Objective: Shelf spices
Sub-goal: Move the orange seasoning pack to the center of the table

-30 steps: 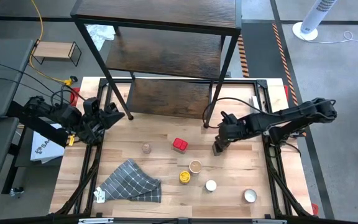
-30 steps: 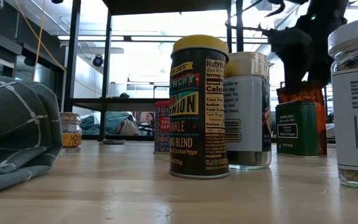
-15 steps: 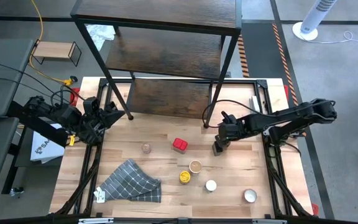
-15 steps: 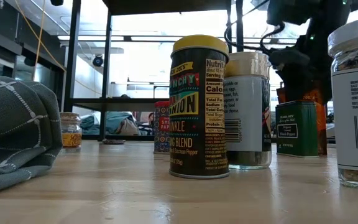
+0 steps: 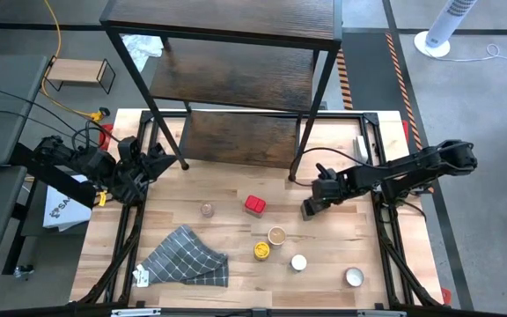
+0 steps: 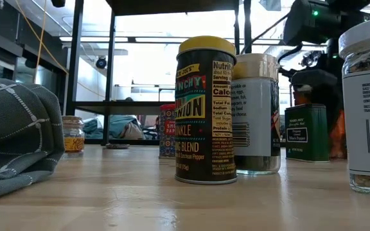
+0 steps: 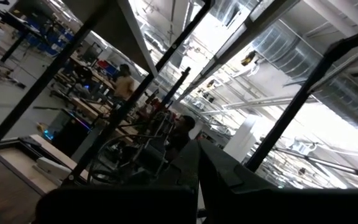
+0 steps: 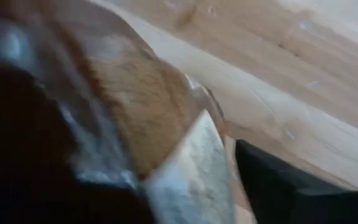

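Observation:
Several spices stand on the table: a red one (image 5: 254,205), a small jar (image 5: 208,210), tan-lidded (image 5: 276,235), yellow-lidded (image 5: 261,250) and white-lidded (image 5: 298,262) ones, and a green tin (image 6: 307,133). My right gripper (image 5: 311,206) points down over an orange-brown spice container (image 8: 135,106) just behind the tin. Its fingers stand on either side of the container, and a strip of table shows between the container and one finger (image 8: 278,180). My left gripper (image 5: 158,161) waits shut at the table's left edge. The dark wooden shelf (image 5: 236,79) stands at the far side. My right gripper comes at the orange-brown container (image 6: 334,138) from above, fingers pointing down on both sides of it. The container stands on the table. I cannot tell whether either finger touches it.
A grey checked cloth (image 5: 187,255) lies bunched at the near left. Another jar (image 5: 354,277) stands near the right front corner. A small light-wood stand (image 5: 79,72) sits off the table at the far left. The shelf's black legs (image 5: 299,154) rise just beyond my right gripper.
My right gripper has come down over the orange-brown container behind the green tin, tipping more steeply downward. The spices, the cloth and my left arm have stayed where they were.

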